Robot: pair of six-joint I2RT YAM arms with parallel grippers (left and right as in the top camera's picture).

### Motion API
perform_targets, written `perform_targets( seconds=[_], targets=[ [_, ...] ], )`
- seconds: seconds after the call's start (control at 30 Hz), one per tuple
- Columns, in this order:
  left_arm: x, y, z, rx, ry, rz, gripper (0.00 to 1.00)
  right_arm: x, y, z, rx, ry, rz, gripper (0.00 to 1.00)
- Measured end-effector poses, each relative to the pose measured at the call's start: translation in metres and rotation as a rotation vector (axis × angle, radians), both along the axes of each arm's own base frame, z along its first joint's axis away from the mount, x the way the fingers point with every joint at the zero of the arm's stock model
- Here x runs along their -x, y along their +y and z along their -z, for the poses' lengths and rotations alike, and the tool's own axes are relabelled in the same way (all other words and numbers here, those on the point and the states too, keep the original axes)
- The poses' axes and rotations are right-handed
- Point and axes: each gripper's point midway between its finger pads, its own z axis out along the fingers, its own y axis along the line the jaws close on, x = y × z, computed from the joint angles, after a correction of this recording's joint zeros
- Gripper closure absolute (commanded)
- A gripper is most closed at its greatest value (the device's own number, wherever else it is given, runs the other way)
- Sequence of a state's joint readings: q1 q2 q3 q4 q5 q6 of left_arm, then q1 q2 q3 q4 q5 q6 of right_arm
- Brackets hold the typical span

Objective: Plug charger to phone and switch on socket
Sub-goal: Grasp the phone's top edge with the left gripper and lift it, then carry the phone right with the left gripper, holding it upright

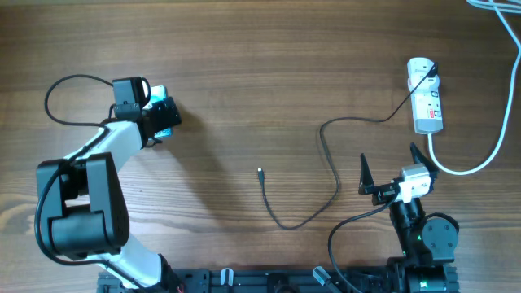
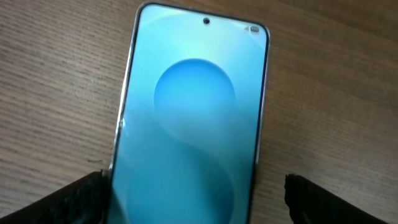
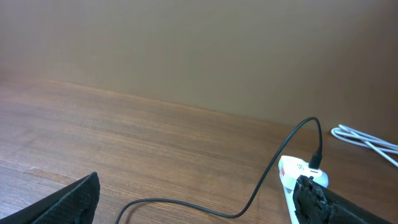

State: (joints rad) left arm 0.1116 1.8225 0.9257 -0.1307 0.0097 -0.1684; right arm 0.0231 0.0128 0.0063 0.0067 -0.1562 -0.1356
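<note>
The phone [image 2: 193, 112], with a turquoise screen and pale frame, lies flat on the wooden table and fills the left wrist view. My left gripper [image 2: 196, 205] is open and straddles it: the left finger is at the phone's edge and the right finger stands apart. From overhead the left gripper [image 1: 163, 116] covers most of the phone [image 1: 166, 130]. The black charger cable [image 1: 334, 175] runs from the white socket [image 1: 426, 96] to its metal tip [image 1: 260, 172] at mid-table. My right gripper [image 1: 391, 175] is open and empty, and its wrist view [image 3: 199, 208] shows the cable [image 3: 261, 190] and the socket [image 3: 297, 172].
A thick white cord [image 1: 488, 155] loops from the socket along the table's right side, and it also shows in the right wrist view [image 3: 367, 140]. The arm bases stand at the table's front edge.
</note>
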Motion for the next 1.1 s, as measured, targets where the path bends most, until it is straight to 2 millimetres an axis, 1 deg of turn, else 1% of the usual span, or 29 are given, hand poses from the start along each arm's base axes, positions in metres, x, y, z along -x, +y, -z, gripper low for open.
perform_targets(
  seconds=[0.1, 0.2, 0.23, 0.47, 0.6, 0.63, 0.7, 0.73, 0.77, 0.8, 0.83, 0.87, 0.9, 0.93, 0.97, 1.0, 1.03, 1.07, 1.1],
  targets=[
    [0.009, -0.001, 0.003, 0.000, 0.052, 0.009, 0.20, 0.000, 0.000, 0.000, 0.000, 0.000, 0.000, 0.00],
    [0.011, -0.001, 0.003, -0.002, 0.067, 0.009, 0.30, 0.000, 0.000, 0.000, 0.000, 0.000, 0.000, 0.00],
    [0.012, -0.001, 0.003, -0.001, 0.070, 0.009, 0.32, 0.000, 0.000, 0.000, 0.000, 0.000, 0.000, 0.00],
    [0.028, -0.005, 0.004, 0.052, 0.145, -0.030, 0.30, 0.000, 0.000, 0.000, 0.000, 0.000, 0.000, 0.00],
    [0.044, -0.009, 0.005, 0.080, 0.216, -0.055, 0.30, 0.000, 0.000, 0.000, 0.000, 0.000, 0.000, 0.00],
    [0.052, -0.010, 0.006, 0.087, 0.247, -0.058, 0.29, 0.000, 0.000, 0.000, 0.000, 0.000, 0.000, 0.00],
    [0.061, -0.012, 0.006, 0.098, 0.287, -0.060, 0.22, 0.000, 0.000, 0.000, 0.000, 0.000, 0.000, 0.00],
    [0.064, -0.013, 0.006, 0.102, 0.297, -0.061, 0.17, 0.000, 0.000, 0.000, 0.000, 0.000, 0.000, 0.00],
    [0.063, -0.014, 0.005, 0.103, 0.297, -0.061, 0.07, 0.000, 0.000, 0.000, 0.000, 0.000, 0.000, 0.00],
    [0.063, -0.013, 0.004, 0.098, 0.300, -0.067, 0.02, 0.000, 0.000, 0.000, 0.000, 0.000, 0.000, 0.00],
    [0.063, -0.010, 0.003, 0.085, 0.308, -0.073, 0.00, 0.000, 0.000, 0.000, 0.000, 0.000, 0.000, 0.00],
    [0.056, -0.006, -0.001, 0.070, 0.299, -0.093, 0.00, 0.000, 0.000, 0.000, 0.000, 0.000, 0.000, 0.00],
    [0.042, -0.002, -0.010, 0.054, 0.260, -0.099, 0.00, 0.000, 0.000, 0.000, 0.000, 0.000, 0.000, 0.00],
    [0.016, 0.005, -0.028, 0.031, 0.172, -0.108, 0.00, 0.000, 0.000, 0.000, 0.000, 0.000, 0.000, 0.00],
    [-0.001, 0.011, -0.041, 0.008, 0.107, -0.118, 0.00, 0.000, 0.000, 0.000, 0.000, 0.000, 0.000, 0.00],
    [-0.011, 0.016, -0.049, -0.017, 0.065, -0.130, 0.00, 0.000, 0.000, 0.000, 0.000, 0.000, 0.000, 0.00],
    [-0.014, 0.019, -0.050, -0.030, 0.052, -0.139, 0.00, 0.000, 0.000, 0.000, 0.000, 0.000, 0.000, 0.00],
    [-0.014, 0.020, -0.047, -0.036, 0.057, -0.143, 0.00, 0.000, 0.000, 0.000, 0.000, 0.000, 0.000, 0.00],
    [-0.013, 0.020, -0.039, -0.033, 0.075, -0.142, 0.00, 0.000, 0.000, 0.000, 0.000, 0.000, 0.000, 0.00]
  ],
)
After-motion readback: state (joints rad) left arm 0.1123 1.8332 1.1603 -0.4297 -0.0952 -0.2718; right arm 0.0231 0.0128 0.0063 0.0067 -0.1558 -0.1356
